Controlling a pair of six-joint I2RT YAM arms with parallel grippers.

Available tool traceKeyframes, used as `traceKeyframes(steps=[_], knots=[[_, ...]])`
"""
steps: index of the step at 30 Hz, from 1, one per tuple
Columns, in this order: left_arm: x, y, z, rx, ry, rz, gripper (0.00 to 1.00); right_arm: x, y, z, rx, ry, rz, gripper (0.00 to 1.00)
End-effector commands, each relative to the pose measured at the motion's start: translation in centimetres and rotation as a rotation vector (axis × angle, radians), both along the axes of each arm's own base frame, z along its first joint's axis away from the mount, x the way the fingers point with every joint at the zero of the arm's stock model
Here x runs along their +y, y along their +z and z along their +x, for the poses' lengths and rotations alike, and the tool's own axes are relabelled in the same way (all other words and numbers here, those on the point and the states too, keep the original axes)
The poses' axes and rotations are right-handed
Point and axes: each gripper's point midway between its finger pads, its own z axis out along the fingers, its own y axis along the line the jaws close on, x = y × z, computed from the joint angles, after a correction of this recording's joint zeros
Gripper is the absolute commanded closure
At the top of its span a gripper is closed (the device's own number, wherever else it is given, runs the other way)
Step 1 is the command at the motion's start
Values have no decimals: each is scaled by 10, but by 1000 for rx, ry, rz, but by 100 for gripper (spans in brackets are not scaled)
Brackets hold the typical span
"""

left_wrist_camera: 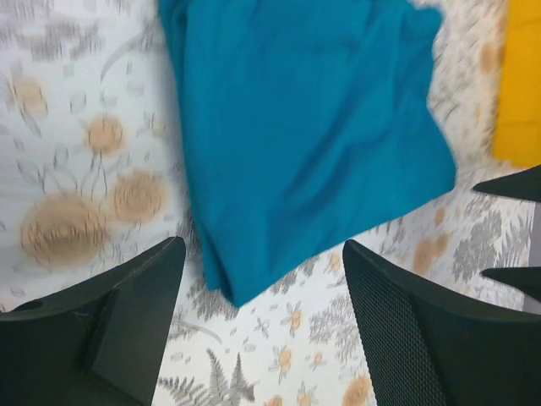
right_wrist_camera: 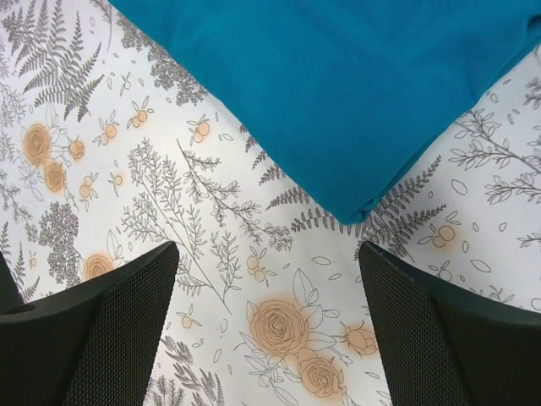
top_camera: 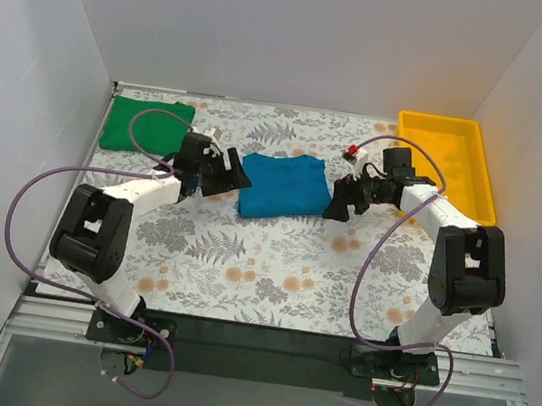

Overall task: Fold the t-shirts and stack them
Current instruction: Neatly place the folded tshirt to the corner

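Note:
The teal-blue t-shirt lies folded into a rectangle in the middle of the floral table. It fills the top of the left wrist view and of the right wrist view. The bright green t-shirt lies folded at the far left corner. My left gripper is open and empty just off the blue shirt's left edge, also in its wrist view. My right gripper is open and empty just off the shirt's right edge, also in its wrist view.
A yellow plastic tray stands at the far right corner; its edge shows in the left wrist view. White walls close in the table on three sides. The floral cloth covers the whole of the table.

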Motion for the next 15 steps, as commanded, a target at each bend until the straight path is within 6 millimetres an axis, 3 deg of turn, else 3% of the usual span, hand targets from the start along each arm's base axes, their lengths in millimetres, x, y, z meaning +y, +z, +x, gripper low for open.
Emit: traceKeyframes(steps=[1, 6, 12, 15], knots=[[-6, -13, -18, 102, -27, -59, 25, 3, 43, 13, -177, 9, 74, 6], [-15, -27, -13, 165, -52, -86, 24, -3, 47, 10, -168, 8, 117, 7], [-16, -66, -2, 310, -34, -45, 24, -13, 49, 10, -155, -10, 155, 7], [-19, -70, 2, 341, -37, -41, 28, -16, 51, 11, -153, -16, 165, 7]])
